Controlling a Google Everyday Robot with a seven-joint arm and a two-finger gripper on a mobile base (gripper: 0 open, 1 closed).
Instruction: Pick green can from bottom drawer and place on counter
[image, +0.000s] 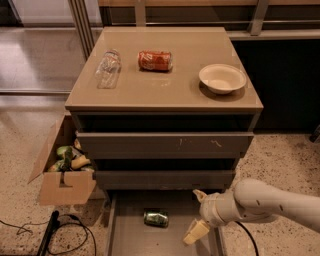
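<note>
The green can (156, 218) lies on its side on the grey floor of the open bottom drawer (130, 239), near its back. My gripper (197, 216) hangs over the drawer's right side, right of the can and apart from it, its two pale fingers (195, 232) spread open and empty. The white arm reaches in from the lower right. The tan counter (165, 87) tops the cabinet above.
On the counter lie a clear plastic bottle (107, 68), a red can (155, 60) and a white bowl (222, 78). The two upper drawers (165, 145) are slightly pulled out. A cardboard box (62, 170) with items stands left of the cabinet; cables (55, 235) lie on the floor.
</note>
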